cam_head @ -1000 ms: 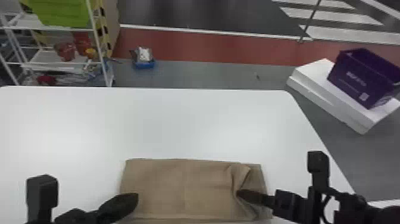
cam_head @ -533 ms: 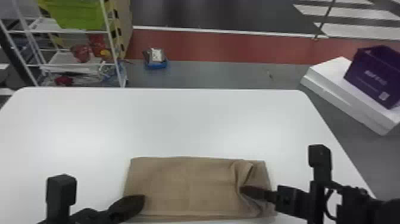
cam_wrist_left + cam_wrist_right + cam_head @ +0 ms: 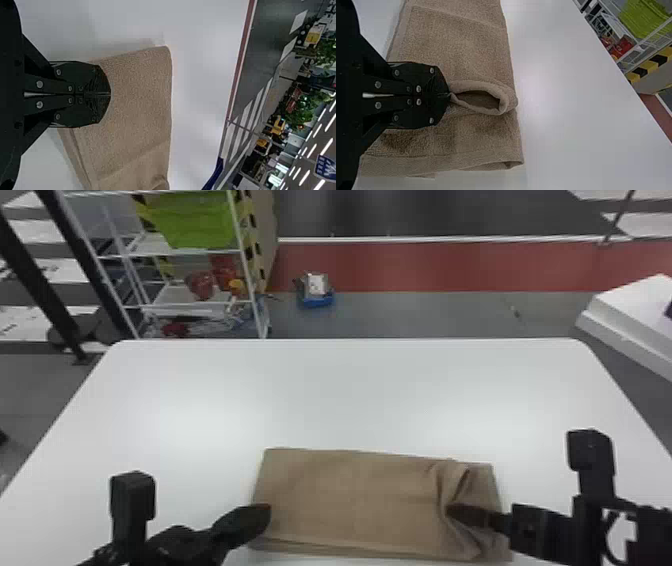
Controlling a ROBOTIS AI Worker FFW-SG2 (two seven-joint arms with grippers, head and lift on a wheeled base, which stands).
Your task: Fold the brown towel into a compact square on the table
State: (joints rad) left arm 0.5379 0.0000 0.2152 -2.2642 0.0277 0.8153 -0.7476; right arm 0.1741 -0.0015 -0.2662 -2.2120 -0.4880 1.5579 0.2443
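Right claw still pinching brown towel; left claw clenched over left end; head view swung left.

Head view: taken from above, facing forward and down across the white table to the floor beyond; widest and farthest of the three. Left wrist view: low and close over the left end of the brown towel, sideways, aimed across the table toward the far-right floor stripes. Right wrist view: equally close, over the towel's right end, sideways, aimed far left at the green crate. Head view shares stripes with left wrist, crate with right; wrist views share towel and table
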